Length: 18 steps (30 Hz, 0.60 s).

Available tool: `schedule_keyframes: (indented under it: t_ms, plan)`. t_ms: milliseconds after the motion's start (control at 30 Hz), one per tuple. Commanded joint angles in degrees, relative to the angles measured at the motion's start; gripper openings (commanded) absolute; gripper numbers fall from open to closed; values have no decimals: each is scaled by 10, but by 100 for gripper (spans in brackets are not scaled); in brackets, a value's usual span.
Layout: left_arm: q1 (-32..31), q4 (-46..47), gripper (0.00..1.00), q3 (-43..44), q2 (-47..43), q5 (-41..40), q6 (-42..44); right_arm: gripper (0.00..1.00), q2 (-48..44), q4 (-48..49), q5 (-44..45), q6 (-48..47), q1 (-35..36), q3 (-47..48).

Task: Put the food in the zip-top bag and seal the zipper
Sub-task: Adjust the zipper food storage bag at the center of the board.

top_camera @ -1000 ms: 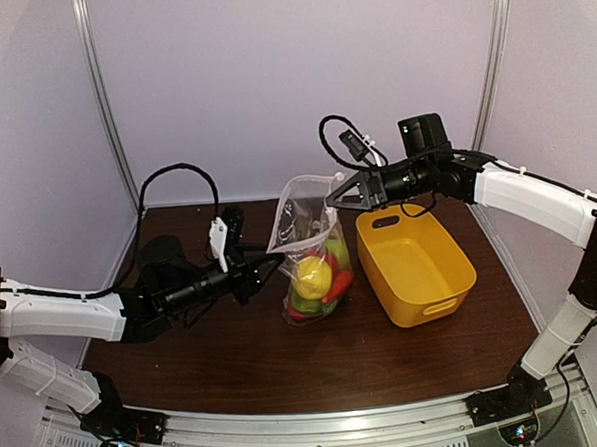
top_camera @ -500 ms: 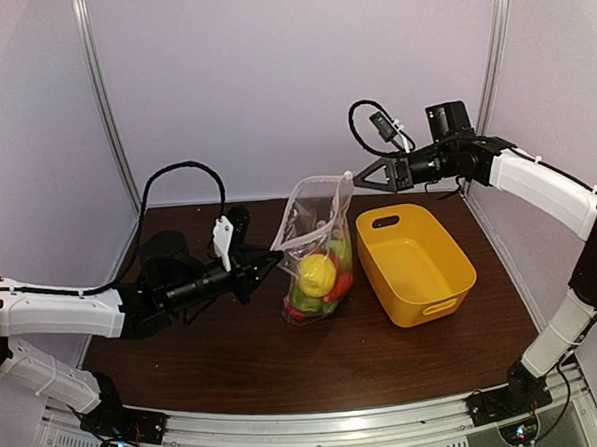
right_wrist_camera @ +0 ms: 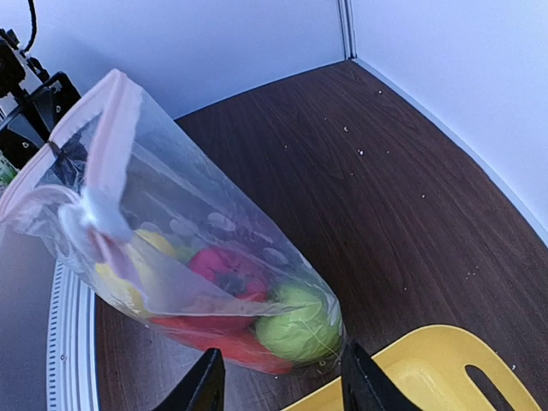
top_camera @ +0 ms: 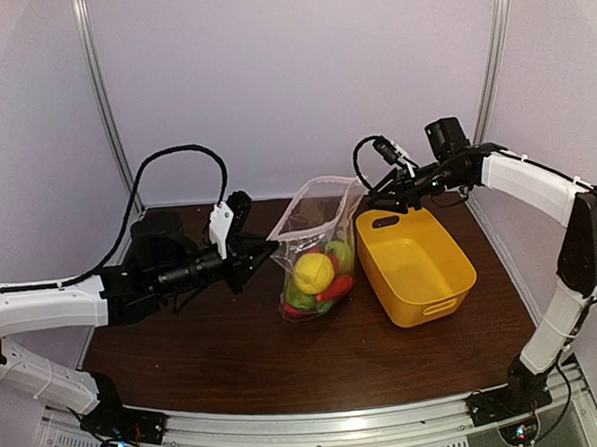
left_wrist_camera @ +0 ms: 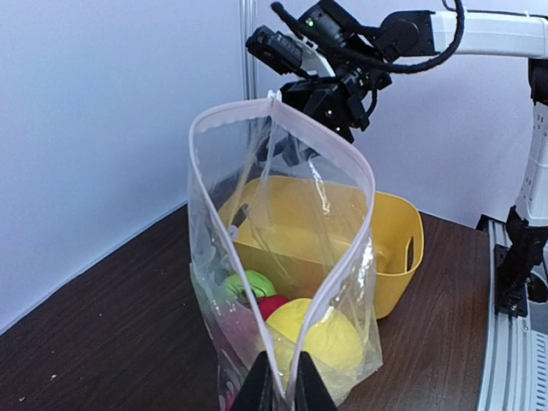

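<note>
**Clear dotted bag stands open with the food inside, zipper not yet sealed**

Clear plastic zip-top bag [top_camera: 314, 233] stands upright on the dark wooden table [top_camera: 235, 357], directly ahead of the left gripper [top_camera: 270, 247]. Its mouth gapes in a wide loop. The left gripper's 2 fingers are pressed together on the near end of the zipper [left_wrist_camera: 324, 130], pinching that corner of the bag.

Toy food [top_camera: 313, 275] lies in the bottom of the bag, below and just beyond those fingertips. A yellow piece, a green piece and some red pieces show through the plastic.

The right gripper [top_camera: 375, 201] hovers at the far end of the bag mouth. Its 2 fingers are spread with nothing between them. A yellow basket [top_camera: 431, 277] sits beneath it.

Filling looks finished, so the step in hand is probably the sealing. The next move likely calls for the right gripper to close on the far end of the zipper. It would then draw the mouth taut against the left pinch until the 2 strips meet, and a pressed pair of fingers would run along them.
</note>
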Motion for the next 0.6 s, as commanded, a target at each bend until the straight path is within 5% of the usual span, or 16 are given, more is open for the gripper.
schedule_keyframes:
  t_ms: [0,167,400,567]
  plan:
    - [10,-18,9,15,-19,-22,14,45,19,9,-54,-23,-1,18]
    - [21,-32,9,23,-22,-23,16,42,17,7,-94,-43,4,18]
    - [40,-48,9,45,-19,-15,23,41,16,128,-106,54,14,16]
    - [48,-57,9,64,-10,-14,30,26,20,137,-108,70,23,22]
